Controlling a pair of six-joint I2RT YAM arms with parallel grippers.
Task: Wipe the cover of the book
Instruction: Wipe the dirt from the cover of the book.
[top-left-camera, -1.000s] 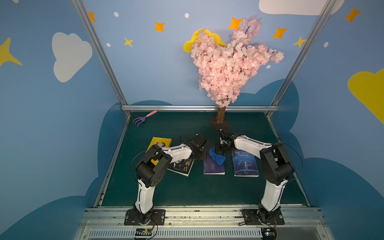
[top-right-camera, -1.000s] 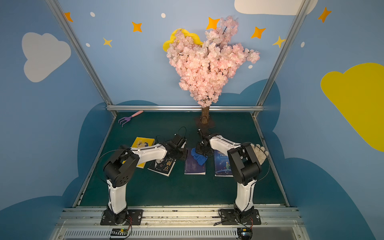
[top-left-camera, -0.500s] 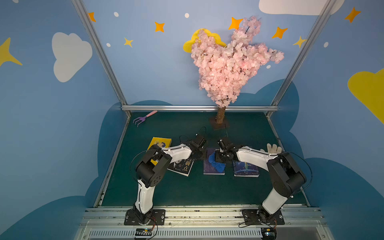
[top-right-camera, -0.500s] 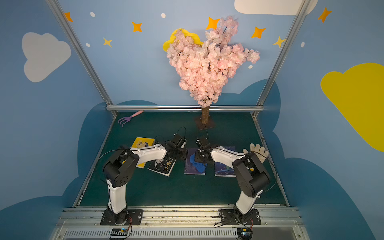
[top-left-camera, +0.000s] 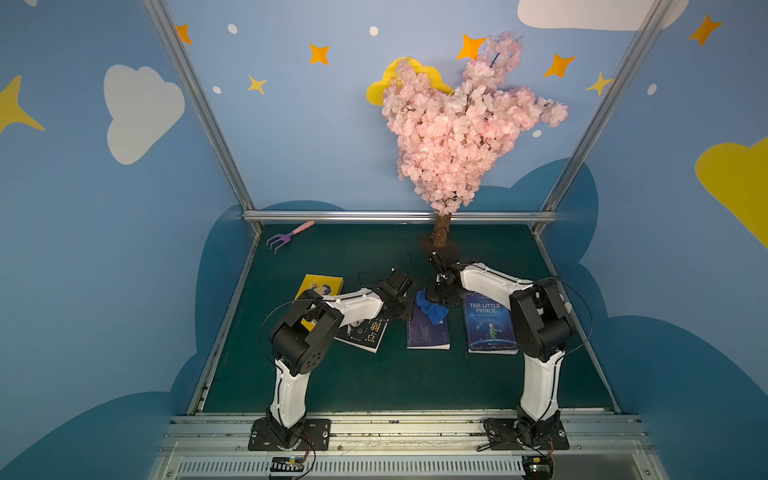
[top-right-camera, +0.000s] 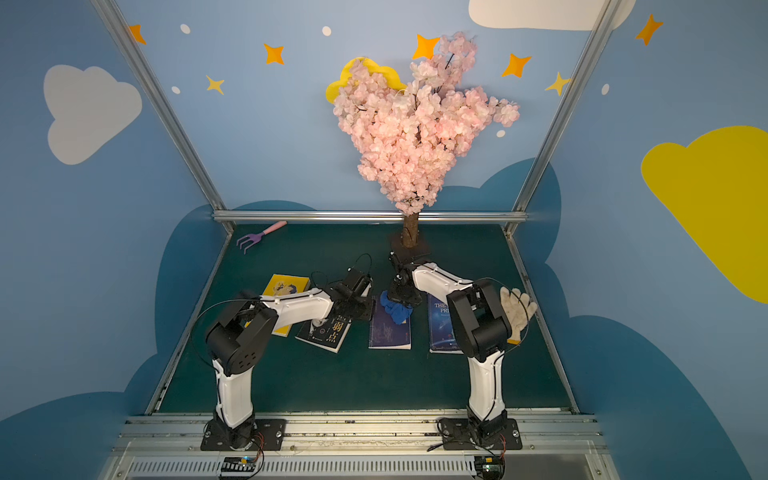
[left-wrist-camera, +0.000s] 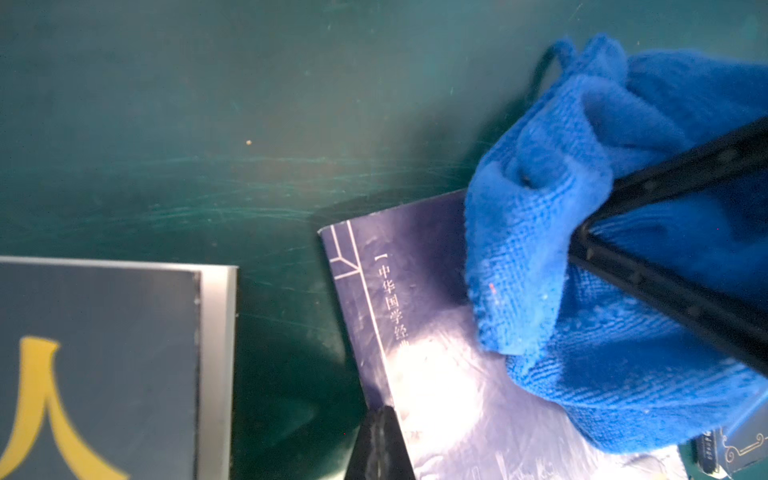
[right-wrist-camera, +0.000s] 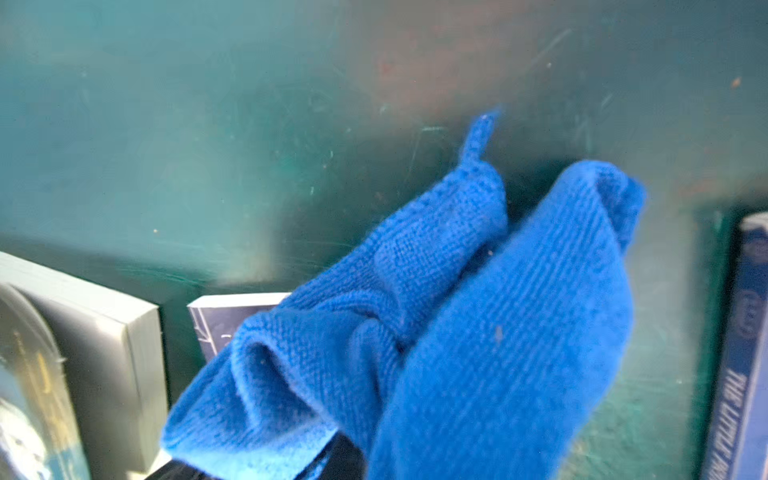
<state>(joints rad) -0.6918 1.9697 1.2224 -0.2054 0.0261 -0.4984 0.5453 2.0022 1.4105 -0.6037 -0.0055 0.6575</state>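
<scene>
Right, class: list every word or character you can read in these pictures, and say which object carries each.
"THE LITTLE PRINCE": cover of the blue paperback book, in a top view; the smaller print beneath is unreadable.
"弱点": gold, on the glossy black book.
"中华国学经": white column on the dark purple book beneath the blue microfibre cloth; its continuation is blurred.
Yellow paperback book: cover print too small to read.

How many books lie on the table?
4, in a row: yellow book partly under the left arm, black book beside it, navy book under the blue cloth, Little Prince book beside the right arm. No others visible.
</scene>
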